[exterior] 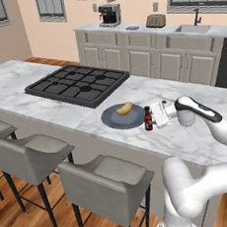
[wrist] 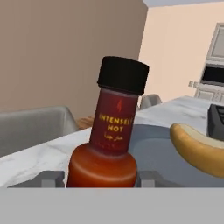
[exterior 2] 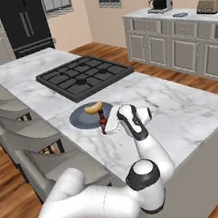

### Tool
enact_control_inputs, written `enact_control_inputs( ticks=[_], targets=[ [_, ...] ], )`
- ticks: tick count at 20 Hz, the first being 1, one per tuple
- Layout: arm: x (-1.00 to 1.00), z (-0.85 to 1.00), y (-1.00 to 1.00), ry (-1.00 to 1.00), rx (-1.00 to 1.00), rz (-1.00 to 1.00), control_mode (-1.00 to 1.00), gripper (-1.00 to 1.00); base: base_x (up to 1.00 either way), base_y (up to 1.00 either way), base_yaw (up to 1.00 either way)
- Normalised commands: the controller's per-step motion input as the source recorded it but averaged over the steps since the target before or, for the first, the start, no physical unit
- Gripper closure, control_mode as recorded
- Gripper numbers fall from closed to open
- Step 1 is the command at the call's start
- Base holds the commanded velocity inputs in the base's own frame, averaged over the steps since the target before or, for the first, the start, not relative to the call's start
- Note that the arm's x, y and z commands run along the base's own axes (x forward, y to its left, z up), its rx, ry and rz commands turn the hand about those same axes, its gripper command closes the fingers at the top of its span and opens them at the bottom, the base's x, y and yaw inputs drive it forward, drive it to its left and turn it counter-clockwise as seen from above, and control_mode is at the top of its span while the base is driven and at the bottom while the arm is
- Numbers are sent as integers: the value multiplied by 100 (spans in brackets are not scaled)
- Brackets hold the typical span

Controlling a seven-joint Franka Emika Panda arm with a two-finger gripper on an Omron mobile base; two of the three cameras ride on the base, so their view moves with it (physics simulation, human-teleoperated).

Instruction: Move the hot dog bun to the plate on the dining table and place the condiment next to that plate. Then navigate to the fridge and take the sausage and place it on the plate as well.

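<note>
**Desk:** Hot sauce fills the hand camera. What is the status?

**Photographer:** That is the condiment (wrist: 114, 131), a dark-red bottle with a black cap, standing upright on the dining table (exterior: 198, 141) just beside the plate (exterior: 112, 120). The gripper (exterior: 154, 116) sits level with it, its finger tips (wrist: 46, 178) flanking the bottle's body. Whether they press the glass or stand just clear, I cannot tell.

**Desk:** And the rest of the job?

**Photographer:** The hot dog bun (exterior: 124, 108) lies on the slate-blue plate, so that step looks done. The bottle appears to be where it belongs, needing at most a release. The sausage is not on the plate, so the trip to the fridge (exterior 2: 24, 22), the tall black unit at the far end of the room, is what remains by my reading.

**Desk:** Setting?

**Photographer:** White grey-veined marble, with a black gas cooktop (exterior: 77, 84) beyond the plate and grey stools (exterior: 105, 181) along the near side. Behind, beige cabinets carry a coffee machine (exterior: 109, 15), a toaster (exterior: 155, 20) and a sink (exterior: 192, 29). Wooden floor throughout.
</note>
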Motion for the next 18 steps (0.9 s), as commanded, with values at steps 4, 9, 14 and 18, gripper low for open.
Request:
enact_control_inputs(
  ticks=[4,9,14,18],
  targets=[
    [-11,-4,5,-6,-3,0,-100,-100,0,0,0],
    [-4,0,-11,0,1,0,-100,-100,0,0,0],
    [-4,5,-38,0,4,0,-100,-100,0,0,0],
    [-4,22,-47,0,5,0,-100,-100,0,0,0]
  ],
)
